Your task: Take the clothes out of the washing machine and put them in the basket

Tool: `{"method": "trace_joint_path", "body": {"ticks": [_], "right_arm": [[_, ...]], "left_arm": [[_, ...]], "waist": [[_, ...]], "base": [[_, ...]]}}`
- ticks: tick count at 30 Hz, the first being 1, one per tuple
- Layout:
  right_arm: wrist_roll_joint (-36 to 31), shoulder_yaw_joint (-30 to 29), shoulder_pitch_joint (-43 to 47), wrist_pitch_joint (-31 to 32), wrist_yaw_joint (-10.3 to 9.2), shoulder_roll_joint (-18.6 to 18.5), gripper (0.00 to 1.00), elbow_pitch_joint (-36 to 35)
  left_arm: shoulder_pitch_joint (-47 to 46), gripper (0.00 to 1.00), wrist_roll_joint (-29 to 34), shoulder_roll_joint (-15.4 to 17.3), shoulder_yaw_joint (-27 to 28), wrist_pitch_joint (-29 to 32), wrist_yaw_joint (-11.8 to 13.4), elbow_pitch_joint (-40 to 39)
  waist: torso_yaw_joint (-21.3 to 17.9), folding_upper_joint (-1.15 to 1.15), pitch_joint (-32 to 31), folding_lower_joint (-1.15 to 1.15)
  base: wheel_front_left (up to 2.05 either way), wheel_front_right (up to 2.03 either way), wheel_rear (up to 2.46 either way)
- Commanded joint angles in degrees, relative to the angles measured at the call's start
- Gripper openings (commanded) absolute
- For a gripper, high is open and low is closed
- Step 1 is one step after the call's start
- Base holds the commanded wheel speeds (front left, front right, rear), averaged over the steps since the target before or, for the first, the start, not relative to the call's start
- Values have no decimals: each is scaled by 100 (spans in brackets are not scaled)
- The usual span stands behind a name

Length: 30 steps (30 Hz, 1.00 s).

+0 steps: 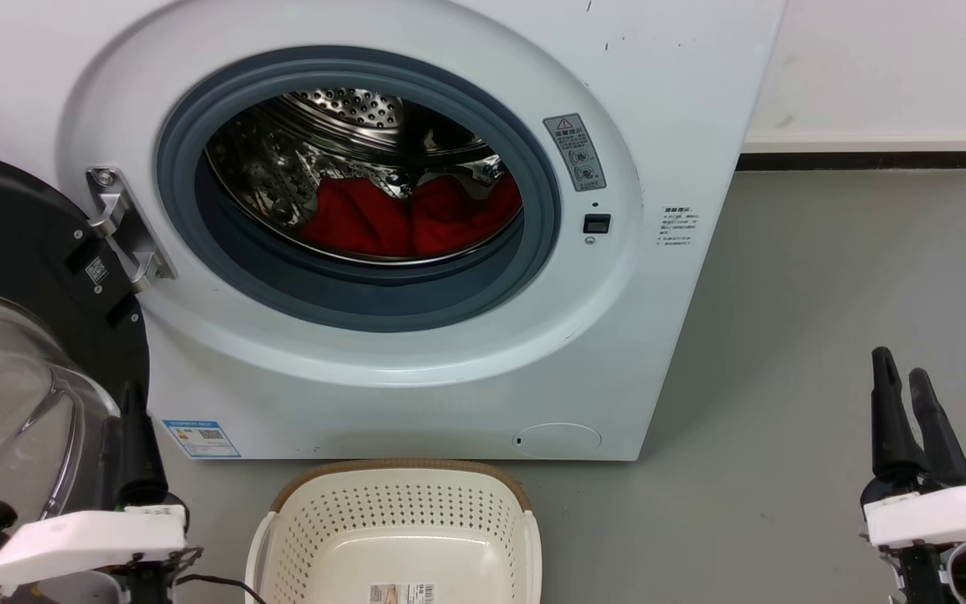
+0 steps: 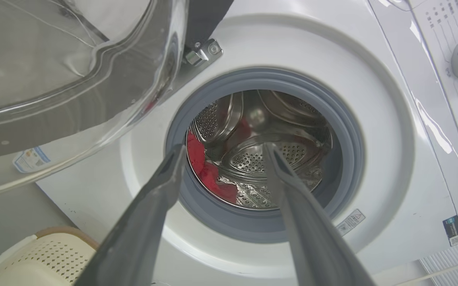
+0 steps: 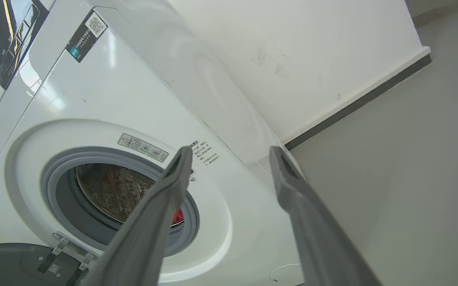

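The white washing machine (image 1: 416,386) stands with its porthole open. Red clothes (image 1: 412,220) lie bunched at the bottom of the steel drum. On the floor right in front of the washer sits the cream basket (image 1: 282,537), with nothing in it. My left gripper (image 1: 134,398) is low at the left, beside the swung-open door. In its wrist view, the left gripper (image 2: 225,149) is open and points at the drum and the red clothes (image 2: 196,153). My right gripper (image 1: 904,373) hangs over the bare floor at the right. The right gripper (image 3: 231,153) is open and holds nothing.
The black-framed glass door (image 1: 22,335) hangs open at the left, close to my left arm. Grey floor (image 1: 827,294) stretches to the right of the washer, up to a white wall with a dark skirting strip (image 1: 860,159).
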Motion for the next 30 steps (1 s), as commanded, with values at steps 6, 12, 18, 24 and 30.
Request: {"method": "trace_joint_path", "body": {"ticks": [6, 12, 18, 24, 30], "right_arm": [[-820, 105, 56, -154, 1, -29, 100, -365], [-1311, 165, 121, -257, 1, -29, 100, -507], [-1834, 286, 169, -359, 1, -30, 100, -660], [-2335, 342, 244, -448, 1, -30, 100, -722], [-2850, 386, 373, -553, 1, -31, 100, -478]], "left_arm": [[113, 100, 1061, 21, -412, -148, 260, -455], [176, 100, 1819, 21, -694, -252, 295, -575], [261, 100, 2431, 22, -885, -350, 413, -659], [322, 100, 2913, 23, -984, -440, 590, -438], [373, 100, 3462, 132, -1225, -542, 713, -387]], "waist": [[-19, 0, 15, 0], [-37, 0, 35, 0], [-41, 0, 43, 0], [-25, 0, 38, 0], [-8, 0, 39, 0]], "base": [[0, 0, 0], [0, 0, 0], [0, 0, 0], [0, 0, 0], [0, 0, 0]]}}
